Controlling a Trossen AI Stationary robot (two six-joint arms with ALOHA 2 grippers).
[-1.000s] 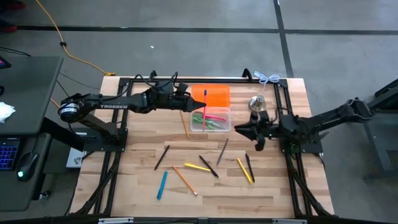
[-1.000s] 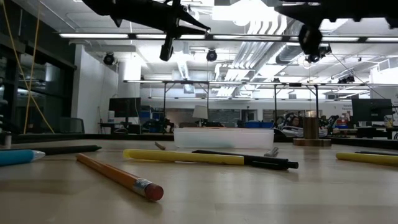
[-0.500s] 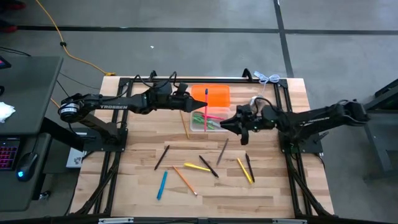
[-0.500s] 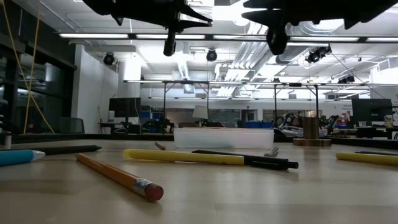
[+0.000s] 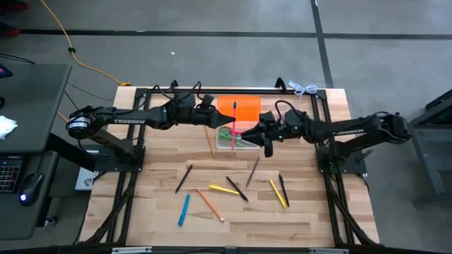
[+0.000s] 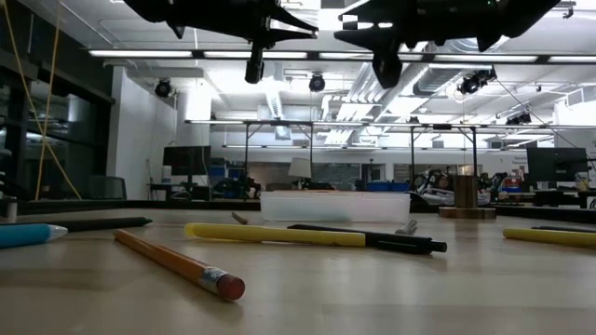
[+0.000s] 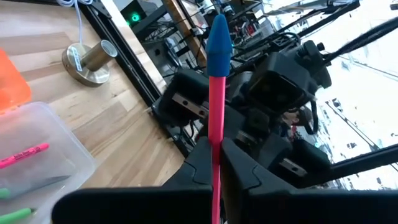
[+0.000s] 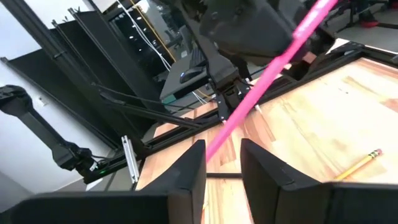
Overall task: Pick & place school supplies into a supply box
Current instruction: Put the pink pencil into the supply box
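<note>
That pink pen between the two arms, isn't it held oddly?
Somewhat. The left gripper pinches the pink pen above the clear box, not dropping it, while the right gripper reaches in with fingers parted, still short of it, like a handover.

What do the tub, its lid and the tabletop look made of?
Tub: clear, glossy plastic by the look; the pens inside show through its walls. Lid: opaque bright orange, smooth, likely plastic too. Tabletop: light wood in joined strips with visible grain, probably a sealed butcher-block surface.

Clear supply box (image 5: pixel 239 136) holds pink and green pens; other pens (image 5: pixel 227 189) lie scattered on the table.
</note>
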